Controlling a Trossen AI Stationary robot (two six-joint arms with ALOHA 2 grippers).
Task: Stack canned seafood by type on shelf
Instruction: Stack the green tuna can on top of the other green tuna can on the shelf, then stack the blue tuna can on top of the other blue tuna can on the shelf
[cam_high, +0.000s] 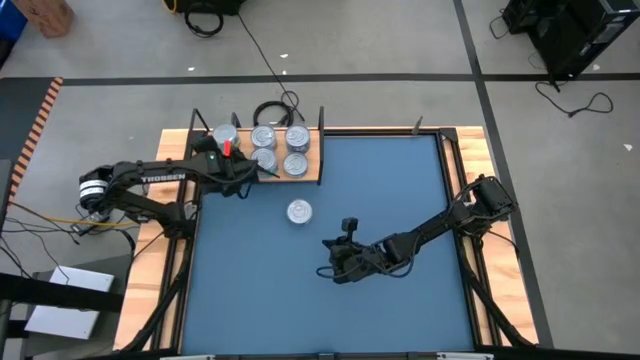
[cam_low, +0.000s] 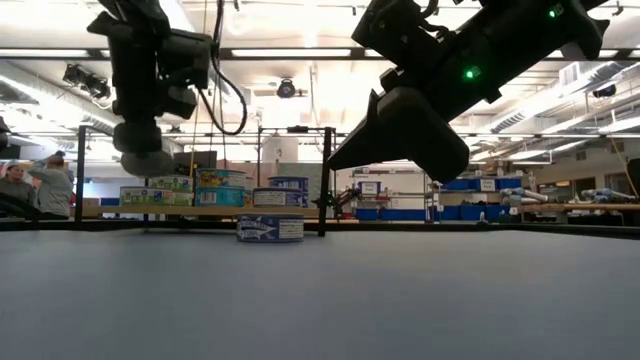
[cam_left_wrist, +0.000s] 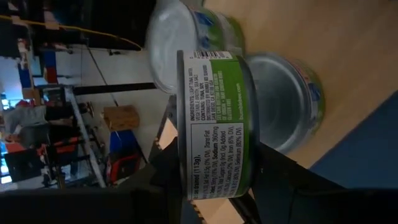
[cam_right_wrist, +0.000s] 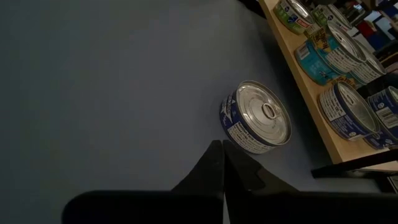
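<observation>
Overhead view: left gripper (cam_high: 232, 158) over the shelf (cam_high: 310, 168); its wrist view alone shows fingers clamping a green-labelled tin (cam_left_wrist: 214, 124). Right gripper (cam_high: 335, 268), fingers closed and empty, hangs near a lone tin (cam_high: 299, 212) on the mat (cam_high: 400, 300).

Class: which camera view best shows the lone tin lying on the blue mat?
The right wrist view: the lone tin lies near its centre, with its pull-tab lid and blue label plain. The high view shows only its small lid, the low view its side. The left wrist view misses it.
</observation>
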